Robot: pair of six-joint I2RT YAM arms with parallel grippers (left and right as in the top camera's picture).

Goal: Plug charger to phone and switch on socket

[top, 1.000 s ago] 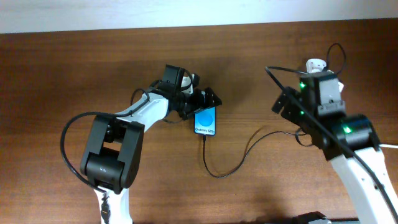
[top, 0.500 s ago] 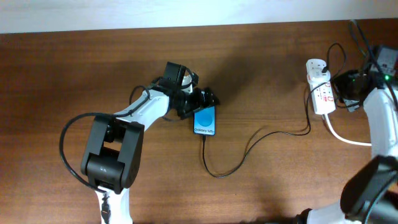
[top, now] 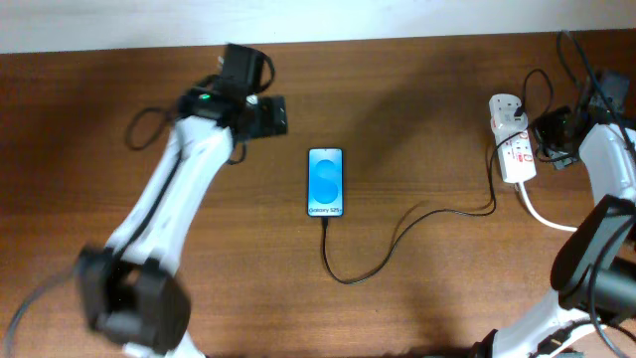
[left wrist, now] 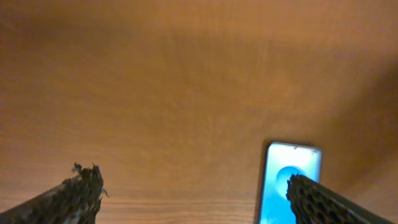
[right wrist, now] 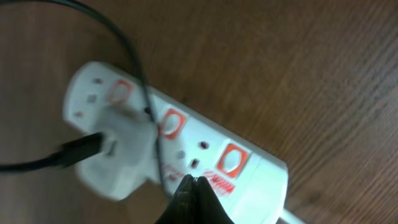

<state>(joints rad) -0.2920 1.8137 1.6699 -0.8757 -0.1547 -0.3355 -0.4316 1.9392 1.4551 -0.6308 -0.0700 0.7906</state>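
Note:
The phone (top: 326, 182) lies flat mid-table, its blue screen lit; it also shows at the lower right of the left wrist view (left wrist: 292, 177). The charger's thin black cable (top: 348, 280) runs from the phone's bottom edge in a loop to the white plug adapter (right wrist: 121, 142) on the socket (top: 512, 139). My left gripper (top: 270, 115) is open and empty, up and left of the phone; in its own view it frames bare wood (left wrist: 196, 202). My right gripper (right wrist: 194, 190) is shut, its tips just over the socket (right wrist: 249, 180) near a red switch (right wrist: 231, 160); contact is unclear.
A thick white cord (top: 547, 221) leaves the socket toward the right edge. More black cables (top: 586, 60) hang at the back right corner. The table's far edge (top: 397, 40) meets a pale wall.
My left arm has pulled away from the phone, up and to the left, jaws still open. My right arm swung right to the socket and its jaws shut.

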